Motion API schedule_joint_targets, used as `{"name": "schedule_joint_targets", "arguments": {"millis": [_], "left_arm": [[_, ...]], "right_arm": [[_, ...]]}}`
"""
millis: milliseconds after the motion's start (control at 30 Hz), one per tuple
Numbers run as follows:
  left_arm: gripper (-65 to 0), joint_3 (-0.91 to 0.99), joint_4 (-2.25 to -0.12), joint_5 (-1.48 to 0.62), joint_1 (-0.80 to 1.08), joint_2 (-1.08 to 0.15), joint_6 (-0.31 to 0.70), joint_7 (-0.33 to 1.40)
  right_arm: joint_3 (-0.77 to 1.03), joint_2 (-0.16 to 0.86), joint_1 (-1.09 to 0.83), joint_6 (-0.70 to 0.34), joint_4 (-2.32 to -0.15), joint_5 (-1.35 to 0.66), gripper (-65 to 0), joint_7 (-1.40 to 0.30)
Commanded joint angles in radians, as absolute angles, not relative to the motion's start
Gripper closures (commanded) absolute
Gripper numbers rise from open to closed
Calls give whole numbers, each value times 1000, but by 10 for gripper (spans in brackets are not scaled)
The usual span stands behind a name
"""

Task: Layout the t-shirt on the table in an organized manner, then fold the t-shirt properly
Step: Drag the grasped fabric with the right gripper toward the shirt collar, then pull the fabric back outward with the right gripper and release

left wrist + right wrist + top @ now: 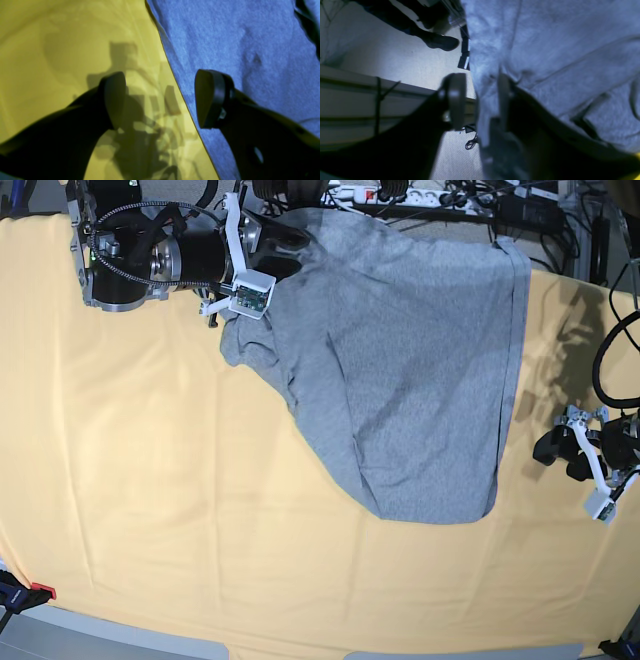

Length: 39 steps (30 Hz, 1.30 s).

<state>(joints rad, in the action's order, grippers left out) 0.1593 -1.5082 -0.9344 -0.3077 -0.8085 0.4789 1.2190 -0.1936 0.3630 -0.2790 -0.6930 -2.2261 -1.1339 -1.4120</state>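
The heather-grey t-shirt [420, 380] lies plain side up and askew on the table [150, 480], with its upper left part bunched. My right gripper [290, 242] is at the shirt's far left corner by the table's back edge. In the right wrist view its fingers [456, 100] stand apart, and the t-shirt's [557, 50] hanging edge passes loosely between them. My left gripper [562, 452] hovers open over the table to the right of the shirt. In the left wrist view the t-shirt's [237, 37] straight edge runs between the spread fingers [115, 100] above the yellow table [50, 50].
Power strips and cables [400, 195] run beyond the table's far edge. The right wrist view looks past that edge to the floor, where a person's shoe [442, 42] stands. A clamp [25, 592] grips the cloth at the front left corner.
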Motion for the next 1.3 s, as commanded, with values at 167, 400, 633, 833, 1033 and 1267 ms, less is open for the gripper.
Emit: {"name": "schedule_joint_targets", "arguments": {"millis": [167, 400, 633, 833, 1033, 1267], "left_arm": [[-433, 173, -1520, -925, -330, -831, 478, 1197], [-433, 173, -1520, -925, -330, -831, 477, 1200], [-433, 173, -1520, -925, -330, -831, 478, 1201], [-433, 173, -1520, -925, -330, -831, 478, 1204], [-433, 173, -1520, -925, -330, -830, 478, 1204], [-433, 173, -1520, -925, -330, -830, 478, 1204]], "right_arm": [[-113, 368, -266, -698, -2321, -1152, -274, -1396], [3, 360, -272, -698, -2314, -954, -274, -1268], [2, 360, -270, -643, -2145, -817, -372, -1054], [1, 360, -257, -597, -2011, -764, -373, -1048], [1, 340, -249, -614, -1960, -811, -373, -1036], [1, 258, -227, -658, -1945, -807, -115, -1025]]}}
